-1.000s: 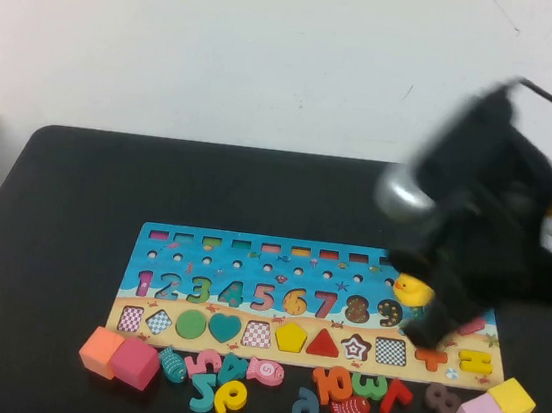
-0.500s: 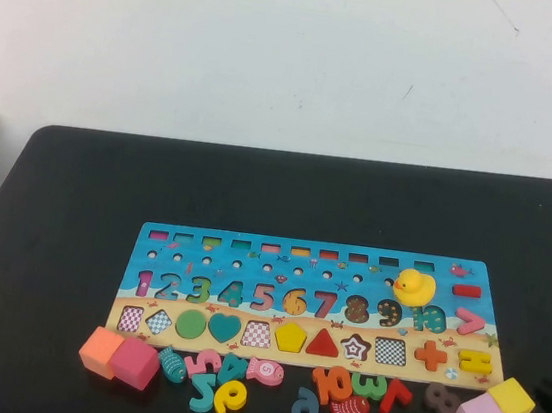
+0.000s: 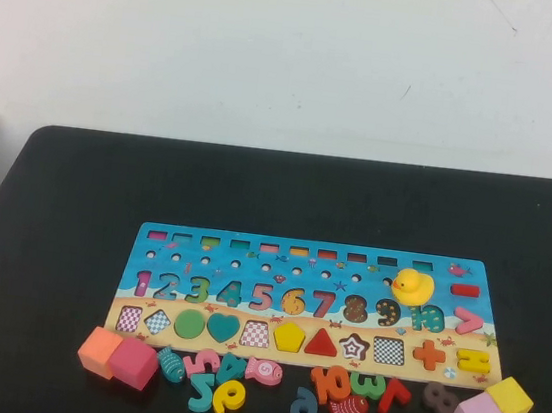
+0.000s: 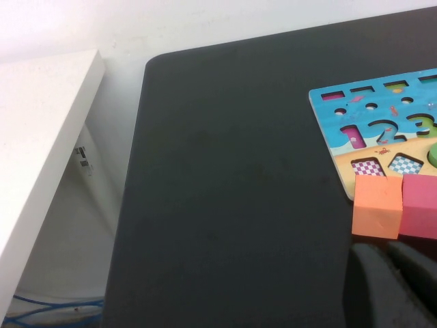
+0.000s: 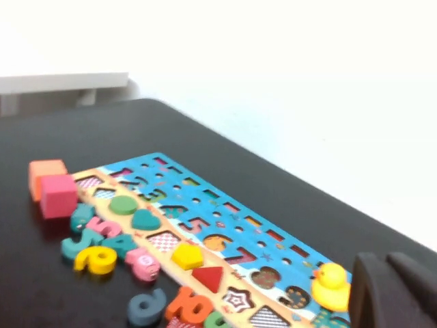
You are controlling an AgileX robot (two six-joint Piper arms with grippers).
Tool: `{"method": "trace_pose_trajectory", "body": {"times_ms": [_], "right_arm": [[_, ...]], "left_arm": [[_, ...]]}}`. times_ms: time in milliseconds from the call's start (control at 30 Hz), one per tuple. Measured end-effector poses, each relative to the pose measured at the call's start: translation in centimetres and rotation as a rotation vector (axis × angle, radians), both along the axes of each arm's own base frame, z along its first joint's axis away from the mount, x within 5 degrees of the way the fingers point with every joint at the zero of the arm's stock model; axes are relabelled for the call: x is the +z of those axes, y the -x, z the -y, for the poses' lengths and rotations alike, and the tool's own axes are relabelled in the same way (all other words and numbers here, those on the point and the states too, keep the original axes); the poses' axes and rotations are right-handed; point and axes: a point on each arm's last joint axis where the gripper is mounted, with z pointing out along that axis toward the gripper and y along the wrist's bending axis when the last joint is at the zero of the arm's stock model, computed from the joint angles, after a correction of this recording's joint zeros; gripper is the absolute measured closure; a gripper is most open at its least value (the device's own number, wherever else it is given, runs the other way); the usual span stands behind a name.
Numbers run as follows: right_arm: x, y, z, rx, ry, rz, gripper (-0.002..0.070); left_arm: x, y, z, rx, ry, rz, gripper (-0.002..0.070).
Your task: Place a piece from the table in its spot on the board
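**newbie:** Pentagon point(image 3: 289, 336) looks seated in the board's point(image 3: 249, 264) sandy strip already, between a checkered slot and the red triangle point(image 3: 322, 343). Flat, solid yellow, standing a little proud as far as I can see. What could still go wrong?

**oldhand:** Mostly a knock. Right tool point(image 5: 396, 290) is moving clenched, well above desk height, holding nothing, so a careless swing could shove the board across the desk point(image 3: 106, 196). Left tool point(image 4: 392, 287) hovers near the orange cube point(image 4: 376, 206); it's shut on nothing.

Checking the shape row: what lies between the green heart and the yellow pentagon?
A checkered empty slot, seen in the high view, between heart and pentagon on the board.
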Motion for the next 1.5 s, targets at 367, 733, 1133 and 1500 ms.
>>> {"method": "trace_pose_trajectory", "body": {"times_ms": [367,733,1133,1500], "right_arm": [[0.3,-0.6,3.3,-0.382,-0.02,0.068,0.0657],[-0.6,0.9,6.0,-0.76,0.03,0.015,0.0657],[-1.9,1.5,5.9,-0.758,-0.089,-0.134,0.0657],[-3.1,2.0,5.9,-0.749,-0.092,-0.267,0.0657]], "left_arm": [[0.0,0.0,0.0,0.0,0.0,0.0,0.0676],[0.0,0.0,0.0,0.0,0.0,0.0,0.0676],[0.0,0.0,0.0,0.001,0.002,0.0,0.0676],[0.0,0.0,0.0,0.001,0.002,0.0,0.0676]]}}
